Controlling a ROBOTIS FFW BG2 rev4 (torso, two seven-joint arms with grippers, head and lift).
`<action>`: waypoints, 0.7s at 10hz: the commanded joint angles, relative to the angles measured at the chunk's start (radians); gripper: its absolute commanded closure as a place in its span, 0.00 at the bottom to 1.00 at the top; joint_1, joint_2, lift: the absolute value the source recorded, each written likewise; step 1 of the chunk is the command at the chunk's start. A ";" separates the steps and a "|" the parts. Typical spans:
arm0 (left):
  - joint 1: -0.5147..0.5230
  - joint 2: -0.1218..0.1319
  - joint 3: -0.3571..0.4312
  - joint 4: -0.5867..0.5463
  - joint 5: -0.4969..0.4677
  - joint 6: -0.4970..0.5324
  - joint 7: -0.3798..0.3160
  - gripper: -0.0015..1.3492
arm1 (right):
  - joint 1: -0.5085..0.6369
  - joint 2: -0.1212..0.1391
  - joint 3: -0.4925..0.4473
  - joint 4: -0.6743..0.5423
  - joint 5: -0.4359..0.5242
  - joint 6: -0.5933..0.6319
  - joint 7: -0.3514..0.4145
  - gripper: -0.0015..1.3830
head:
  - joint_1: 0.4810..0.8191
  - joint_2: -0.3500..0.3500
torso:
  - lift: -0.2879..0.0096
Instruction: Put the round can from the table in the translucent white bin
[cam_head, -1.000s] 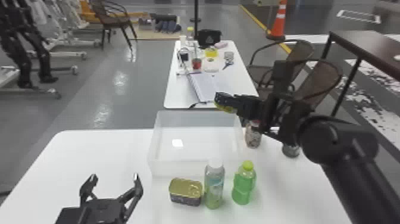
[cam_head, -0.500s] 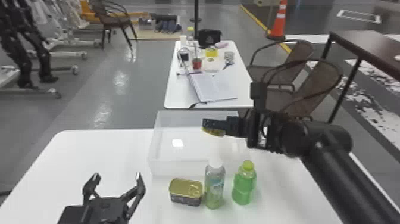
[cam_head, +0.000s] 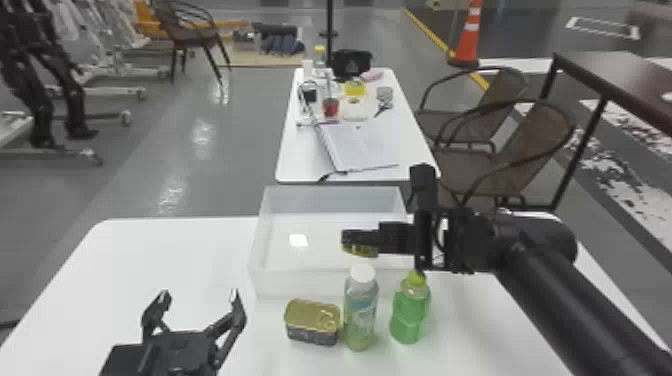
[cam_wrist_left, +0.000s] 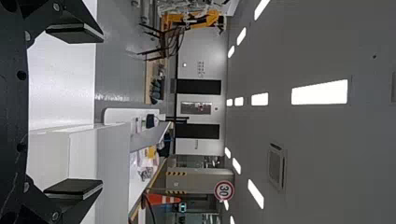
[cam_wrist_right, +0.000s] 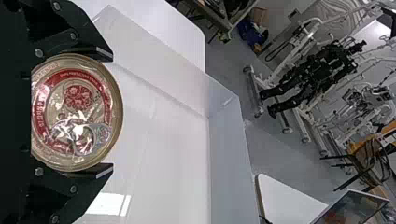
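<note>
Above the bin: round can, pinched by the right claw
Lowering: straight down, gently, close to the floor before parting the fingers
Walls: give both fingers room to spread
White-capped bottle: keep the arm clear
Left claw: spread, idle over the worktop

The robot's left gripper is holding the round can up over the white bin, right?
Not quite: the right gripper is holding the round can up over the white bin, as the head view shows. The left gripper is open and empty.
</note>
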 joint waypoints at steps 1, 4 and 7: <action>0.000 -0.003 -0.001 0.000 0.000 0.000 -0.001 0.15 | -0.006 -0.004 0.002 0.034 0.016 -0.025 0.002 0.68 | 0.20 0.50 | 0.63; 0.000 -0.003 0.001 0.000 0.000 -0.003 -0.001 0.15 | -0.007 -0.008 0.000 0.045 0.013 -0.055 0.004 0.21 | 0.20 0.50 | 0.63; 0.002 -0.003 0.001 0.000 -0.002 -0.006 -0.001 0.15 | -0.006 -0.009 -0.004 0.039 -0.013 -0.107 0.008 0.07 | 0.20 0.50 | 0.63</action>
